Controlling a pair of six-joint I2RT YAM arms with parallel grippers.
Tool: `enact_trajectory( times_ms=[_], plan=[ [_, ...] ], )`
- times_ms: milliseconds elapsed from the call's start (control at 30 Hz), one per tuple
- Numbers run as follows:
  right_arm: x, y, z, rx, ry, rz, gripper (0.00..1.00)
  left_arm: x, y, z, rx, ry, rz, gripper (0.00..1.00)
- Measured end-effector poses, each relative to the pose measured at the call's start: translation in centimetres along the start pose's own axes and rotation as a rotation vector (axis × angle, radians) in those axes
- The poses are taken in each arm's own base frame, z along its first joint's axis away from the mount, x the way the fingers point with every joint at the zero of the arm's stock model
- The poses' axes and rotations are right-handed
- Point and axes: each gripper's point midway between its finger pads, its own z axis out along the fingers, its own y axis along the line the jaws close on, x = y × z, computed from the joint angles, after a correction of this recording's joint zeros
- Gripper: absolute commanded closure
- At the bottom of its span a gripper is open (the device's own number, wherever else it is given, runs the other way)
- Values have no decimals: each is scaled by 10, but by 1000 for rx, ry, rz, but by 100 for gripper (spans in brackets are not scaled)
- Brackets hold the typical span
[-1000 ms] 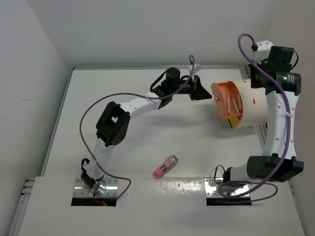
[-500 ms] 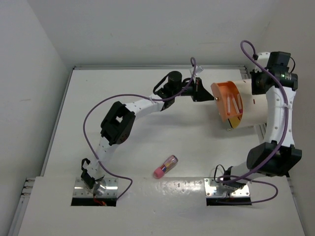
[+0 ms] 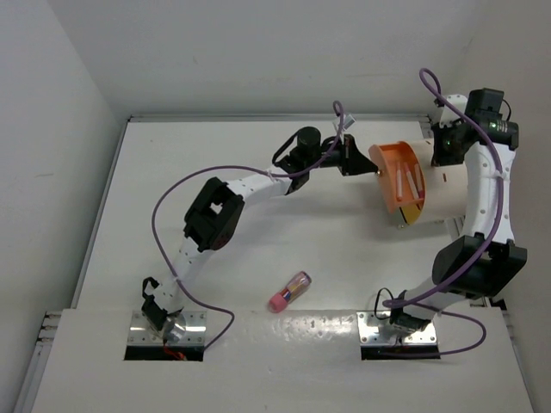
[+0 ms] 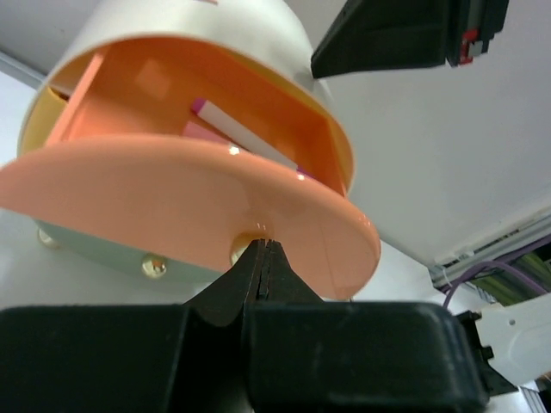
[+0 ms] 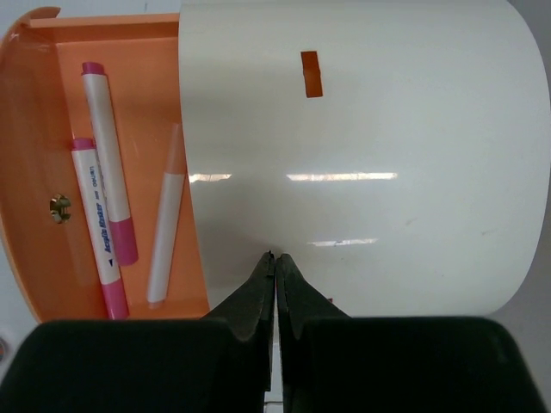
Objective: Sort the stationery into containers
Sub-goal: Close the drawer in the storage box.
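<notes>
The cream-white drum lies on its side at the far right, and its orange drawer is pulled out to the left. In the right wrist view the drawer holds two white pens with pink marks and one plain white pen. My left gripper is shut, and its tips touch the orange end face beside a small knob. My right gripper is shut, with its tips against the drum's cream wall. A pink-ended tube lies on the table near the front.
The table's back wall runs just behind the drum. Two brass knobs show low on the drum. A black part of the right arm hangs above the drum in the left wrist view. Purple cables loop from both arms.
The right wrist has swung inward and down onto the top of the drum. The left arm has stretched a little further toward the orange face. The drum and the tube have not moved.
</notes>
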Motion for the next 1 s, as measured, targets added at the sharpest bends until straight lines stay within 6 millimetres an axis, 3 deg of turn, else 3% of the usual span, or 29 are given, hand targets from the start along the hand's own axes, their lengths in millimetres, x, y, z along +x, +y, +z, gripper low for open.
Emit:
enact_trajectory(
  times_ms=[400,733,1000],
  plan=[
    [-4,4,3,-36,9,0,98,1,0,36,39,-56,16,100],
    [-9,7,7,-78,11,-1,99,0,1,53,57,-121,51,100],
    [-8,13,6,-116,23,-1,99,1,0,66,80,-179,113,92]
  ],
)
